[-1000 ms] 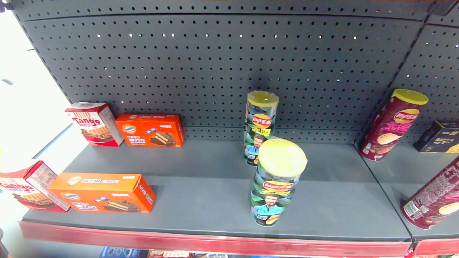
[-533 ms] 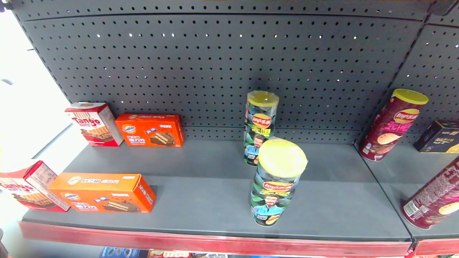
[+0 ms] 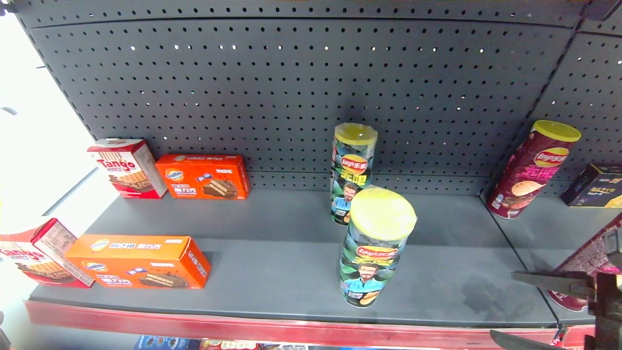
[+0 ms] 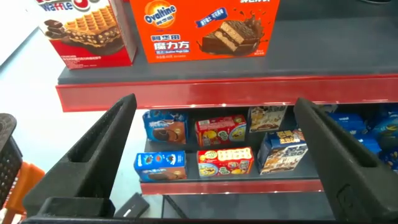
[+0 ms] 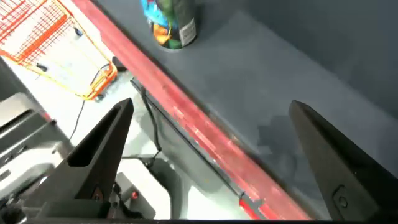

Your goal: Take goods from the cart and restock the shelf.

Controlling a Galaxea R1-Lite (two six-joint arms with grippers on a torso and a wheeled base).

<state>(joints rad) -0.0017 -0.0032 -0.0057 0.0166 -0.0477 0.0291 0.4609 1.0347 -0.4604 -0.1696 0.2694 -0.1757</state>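
The right claw is hovering at the front right corner of the shelf, fingers spread wide and carrying nothing. Its wrist view is showing bare grey shelf and the red front lip between them. The left claw is hanging lower, out in front of the shelf's front left edge, also gaping wide and empty. It is facing the orange wafer box above the lip and the small packs on the shelf below.

So nothing is in hand, and I'm judging we're between items, with a pickup from the cart due next. The cart, orange wire, is sitting on the floor off the shelf's front edge. From this angle I can't tell what it's holding.

Up on the shelf, two green chip cans are standing upright in file, the front can near the front edge and the back can against the pegboard. They're lined up labels-out, presumably for shoppers. A maroon can is standing past the right edge. The stretch between the orange box and the green cans is looking the likely spot for new stock.
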